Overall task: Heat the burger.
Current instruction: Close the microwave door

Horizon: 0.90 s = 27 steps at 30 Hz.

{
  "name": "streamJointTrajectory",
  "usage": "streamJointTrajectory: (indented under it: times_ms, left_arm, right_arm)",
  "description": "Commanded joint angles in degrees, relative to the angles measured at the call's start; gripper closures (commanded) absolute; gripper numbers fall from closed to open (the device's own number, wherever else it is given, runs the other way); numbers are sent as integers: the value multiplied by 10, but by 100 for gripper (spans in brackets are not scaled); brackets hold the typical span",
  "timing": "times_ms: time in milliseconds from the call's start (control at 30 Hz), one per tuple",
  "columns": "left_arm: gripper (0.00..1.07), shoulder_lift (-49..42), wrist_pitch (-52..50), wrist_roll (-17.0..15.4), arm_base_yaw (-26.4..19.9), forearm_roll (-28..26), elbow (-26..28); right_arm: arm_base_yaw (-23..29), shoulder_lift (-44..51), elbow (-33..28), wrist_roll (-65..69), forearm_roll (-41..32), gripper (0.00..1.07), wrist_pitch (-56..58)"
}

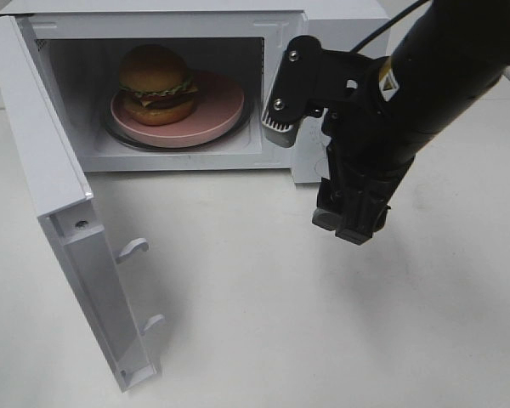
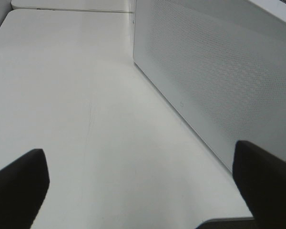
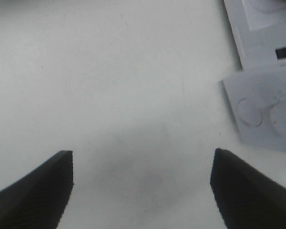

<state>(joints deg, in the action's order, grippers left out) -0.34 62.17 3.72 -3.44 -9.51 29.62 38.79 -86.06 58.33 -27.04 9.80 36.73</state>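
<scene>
The burger (image 1: 156, 83), with a golden-brown bun, green lettuce and a dark patty, sits on a pink plate (image 1: 221, 110) inside the open microwave (image 1: 280, 17). The microwave door (image 1: 59, 221) is swung wide open to the left. My right gripper (image 1: 344, 228) hangs fingers-down over the table, in front of the microwave's right side and apart from the burger. In the right wrist view it (image 3: 141, 153) is open and empty above bare table. My left gripper (image 2: 138, 149) is open and empty beside the microwave's perforated door. It is out of the exterior high view.
The open door's two latch hooks (image 1: 133, 247) stick out toward the table middle. The microwave's control panel (image 3: 267, 109) shows beside the right gripper. The white table (image 1: 263, 323) spreads in front of the microwave.
</scene>
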Motion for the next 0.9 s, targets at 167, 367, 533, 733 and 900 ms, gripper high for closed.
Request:
streamJointTrajectory:
  times_ms: [167,367,533,733,900]
  left_arm:
    - [5,-10,-9,1,2,-1,-1]
    - [5,-10,-9,1,2,-1,-1]
    - [5,-10,-9,1,2,-1,-1]
    - [5,-10,-9,1,2,-1,-1]
    - [5,-10,-9,1,2,-1,-1]
  right_arm:
    - [1,84,-50,167,1,31,76]
    - [1,123,-69,213,-1,31,113]
    - [1,164,-85,233,-1,31,163]
    - [1,201,-111,241,-1,31,170]
    - [1,246,-135,246,-1,31,189]
